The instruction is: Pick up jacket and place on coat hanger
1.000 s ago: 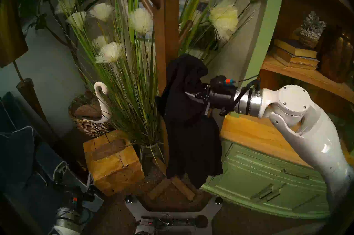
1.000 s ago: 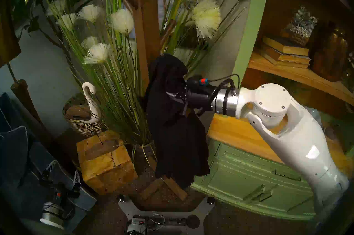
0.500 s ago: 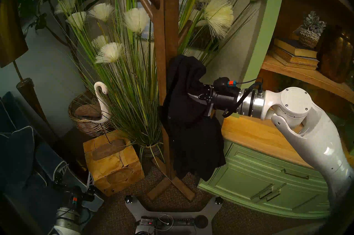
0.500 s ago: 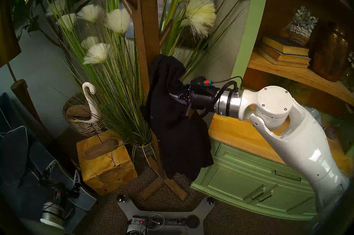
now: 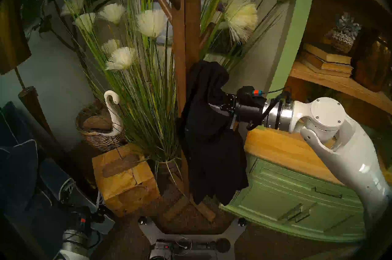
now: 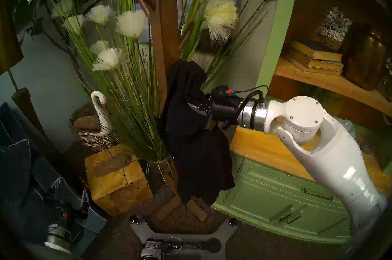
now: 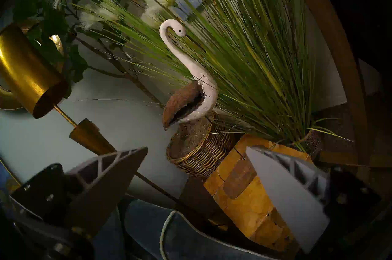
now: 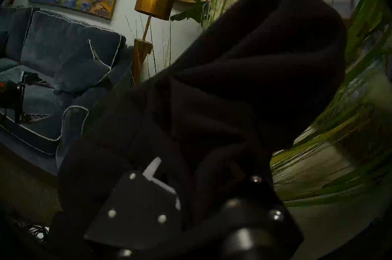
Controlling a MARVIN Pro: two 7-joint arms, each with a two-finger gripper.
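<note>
The black jacket [image 5: 212, 147] hangs in folds against the brown wooden coat stand [image 5: 186, 30], its top bunched beside the post at mid height and its hem above the X-shaped foot. My right gripper [image 5: 210, 113] reaches in from the right and is shut on the jacket, its fingertips buried in fabric. In the right wrist view the jacket [image 8: 254, 62] fills the middle and covers the fingertips [image 8: 201, 157]. The other head view shows the jacket [image 6: 197, 147] and the stand [image 6: 165, 30] likewise. My left gripper [image 5: 83, 193] is open and empty, low at the left.
A green cabinet [image 5: 286, 189] with a wooden top stands right of the stand, with bookshelves [image 5: 326, 62] above. Tall grass [image 5: 148, 104], a swan in front of a basket [image 5: 112, 104] and a wooden block [image 5: 125, 179] stand to the left. A brass lamp [image 5: 27, 100] and a blue sofa [image 5: 19, 164] are at the far left.
My right wrist has drawn slightly to the right with the jacket. The stand's post has swayed a little and the jacket's hem has swung right. The left arm has not moved.
</note>
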